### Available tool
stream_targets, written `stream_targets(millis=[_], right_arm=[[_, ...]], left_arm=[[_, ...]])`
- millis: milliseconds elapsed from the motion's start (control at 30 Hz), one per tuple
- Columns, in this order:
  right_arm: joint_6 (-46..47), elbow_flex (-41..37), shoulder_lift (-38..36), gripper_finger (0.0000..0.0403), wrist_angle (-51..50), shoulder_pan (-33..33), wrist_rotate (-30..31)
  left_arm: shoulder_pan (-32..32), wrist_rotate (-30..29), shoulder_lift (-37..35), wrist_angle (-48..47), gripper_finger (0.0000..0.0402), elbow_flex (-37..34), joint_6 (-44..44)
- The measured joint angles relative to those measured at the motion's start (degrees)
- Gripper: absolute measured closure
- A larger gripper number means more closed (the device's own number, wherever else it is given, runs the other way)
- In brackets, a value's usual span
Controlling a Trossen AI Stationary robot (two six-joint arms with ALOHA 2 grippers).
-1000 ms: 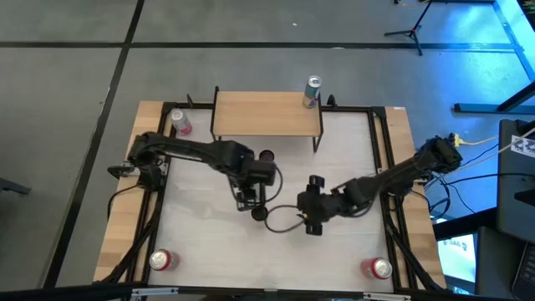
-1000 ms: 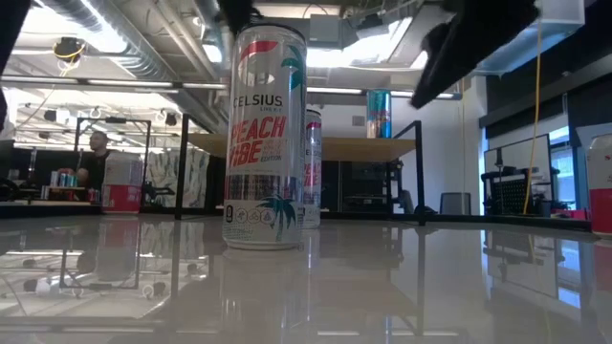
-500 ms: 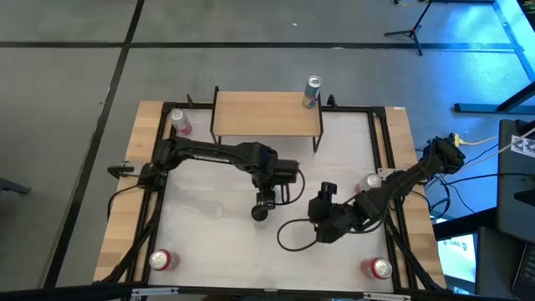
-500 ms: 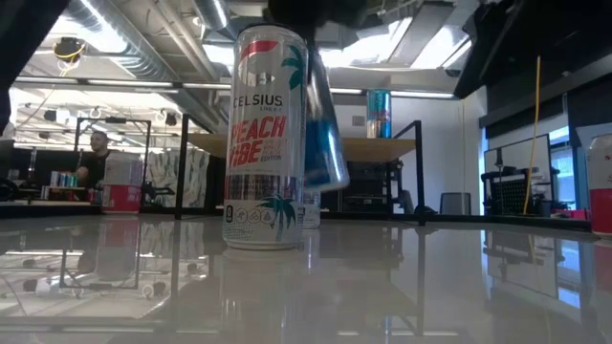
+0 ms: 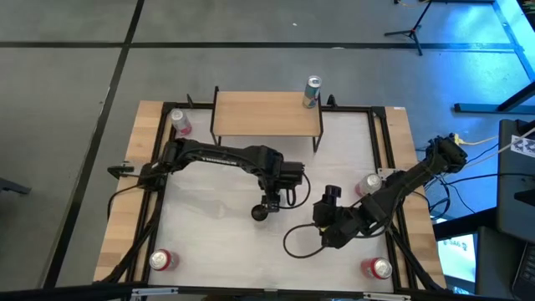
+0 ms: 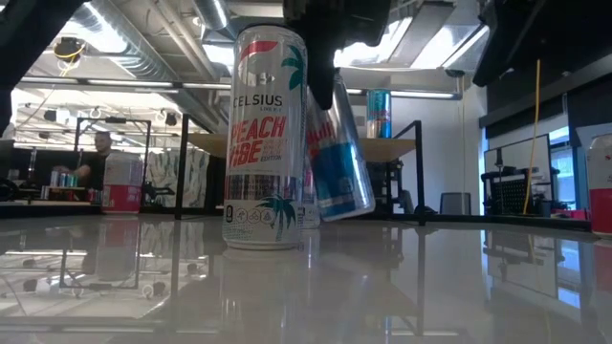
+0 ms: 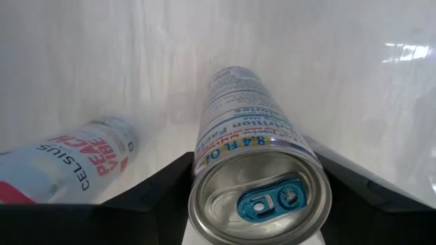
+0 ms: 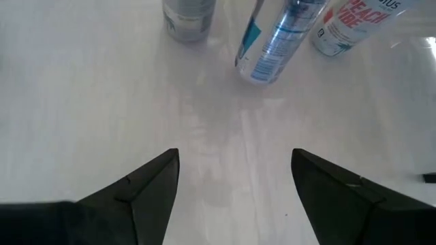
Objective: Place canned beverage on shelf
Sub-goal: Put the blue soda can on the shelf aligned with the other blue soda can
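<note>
Left gripper (image 5: 269, 199): at the table's centre, its fingers closed on the blue-and-silver can (image 6: 337, 153), one finger on each side in the left wrist view.
Blue-and-silver can: tilted and lifted off the tabletop in the low view, its base swung toward 3 o'clock; a blue pull tab and the print "8.4 FL O" show near its top (image 7: 259, 197). No brand name reads clearly.
Celsius can (image 6: 265, 139): upright on the white table (image 5: 209, 242), just beside the held can at its 9 o'clock in the low view; reads "CELSIUS", "PEACH VIBE".
Right gripper (image 5: 329, 196): toward 4 o'clock of the left gripper, fingers (image 8: 143, 187) spread apart and holding nothing, aimed at the cans.
Shelf (image 5: 266, 114): along the table's 12 o'clock edge, well apart from the held can; a blue-and-silver shelf can (image 5: 312, 92) stands upright on its 3 o'clock end.
Other cans: a pink can (image 5: 180, 122) at 9 o'clock of the shelf, one (image 5: 369, 184) near the 3 o'clock rail, red ones at the 7 o'clock corner (image 5: 160, 260) and the 5 o'clock corner (image 5: 377, 267).
Background: a person (image 6: 96, 158) sits far behind the table.
</note>
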Motion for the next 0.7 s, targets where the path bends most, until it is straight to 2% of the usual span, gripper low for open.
stream_targets(millis=[533, 700], right_arm=[[0.1, 0.0, 0.0, 0.0126, 0.0, 0.0, 0.1], [0.1, 0.0, 0.0, 0.0126, 0.0, 0.0, 0.1]], left_arm=[[-0.5, 1.2, 0.3, 4.5, 0.0150, 0.0, -0.1], [-0.5, 1.9, 0.3, 5.7, 0.0130, 0.0, -0.1]])
